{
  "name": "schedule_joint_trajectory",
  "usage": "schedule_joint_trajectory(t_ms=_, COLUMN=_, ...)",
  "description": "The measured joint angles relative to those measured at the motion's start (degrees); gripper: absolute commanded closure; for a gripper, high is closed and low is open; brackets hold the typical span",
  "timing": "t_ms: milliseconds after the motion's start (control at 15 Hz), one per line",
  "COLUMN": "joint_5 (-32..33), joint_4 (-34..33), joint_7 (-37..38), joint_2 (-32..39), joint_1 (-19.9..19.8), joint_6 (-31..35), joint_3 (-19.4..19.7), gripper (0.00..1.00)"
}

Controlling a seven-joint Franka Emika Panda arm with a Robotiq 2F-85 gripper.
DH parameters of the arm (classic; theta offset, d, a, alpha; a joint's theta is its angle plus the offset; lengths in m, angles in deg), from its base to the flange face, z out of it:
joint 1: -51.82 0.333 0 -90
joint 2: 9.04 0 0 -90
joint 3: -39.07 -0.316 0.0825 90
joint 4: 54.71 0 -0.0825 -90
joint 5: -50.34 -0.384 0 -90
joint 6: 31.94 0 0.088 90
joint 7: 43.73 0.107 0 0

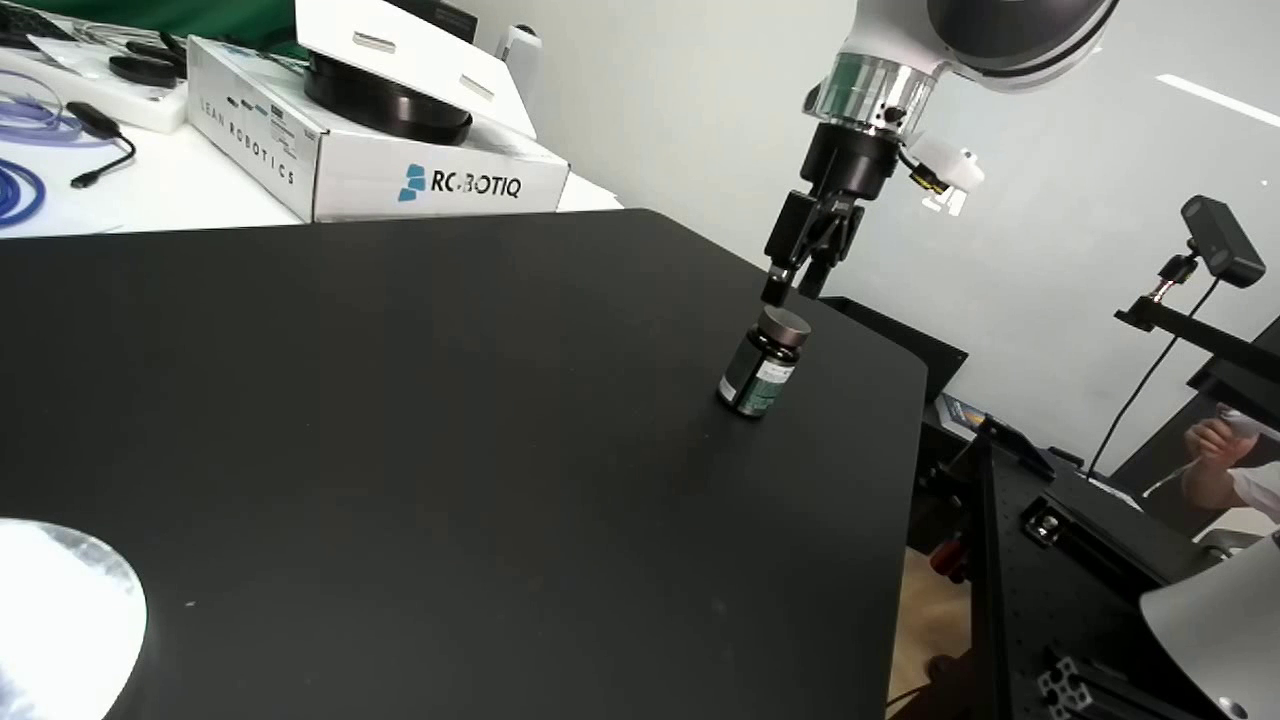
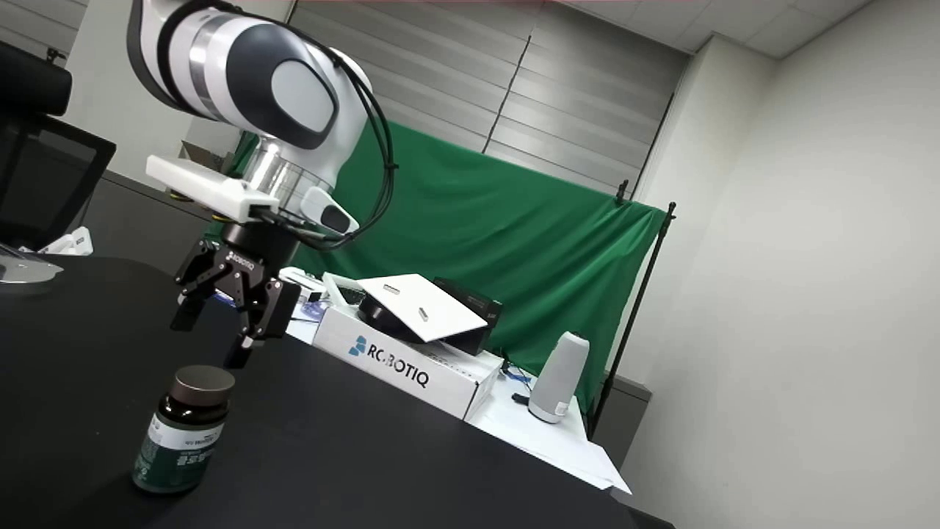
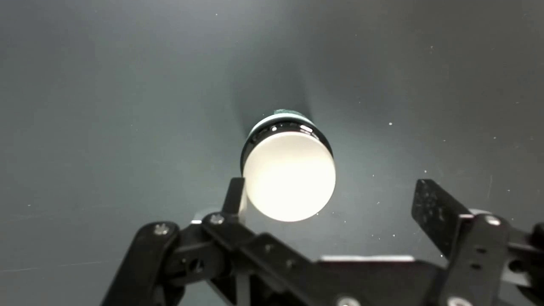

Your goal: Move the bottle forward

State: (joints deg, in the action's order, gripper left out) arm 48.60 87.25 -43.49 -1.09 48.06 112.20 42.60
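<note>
The small dark bottle with a green and white label and a dark cap stands upright on the black table (image 1: 450, 450), near its edge; it shows in both exterior views (image 1: 762, 372) (image 2: 181, 444). In the wrist view the bottle's cap (image 3: 290, 178) looks bright white from above. My gripper (image 1: 795, 290) is open and empty, just above the bottle, as an exterior view (image 2: 211, 338) also shows. In the wrist view the gripper's fingers (image 3: 330, 185) are wide apart. The cap lies close to the left finger, with a broad gap to the right finger.
A white Robotiq box (image 1: 440, 180) stands on a white table behind the black one, with a black round thing and a tilted white plate on it. A white round object (image 1: 60, 620) lies at the near left. A camera on a bracket (image 1: 1222, 240) stands beyond the table edge.
</note>
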Motion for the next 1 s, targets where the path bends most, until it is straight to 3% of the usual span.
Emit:
schedule_joint_trajectory(t_ms=467, joint_5=-0.07, joint_4=0.81, joint_7=0.0, joint_2=3.44, joint_1=0.16, joint_6=6.83, joint_3=-0.03, gripper=0.0)
schedule_joint_trajectory(t_ms=1000, joint_5=1.82, joint_4=0.81, joint_7=1.87, joint_2=3.96, joint_1=0.4, joint_6=7.34, joint_3=0.32, gripper=0.0)
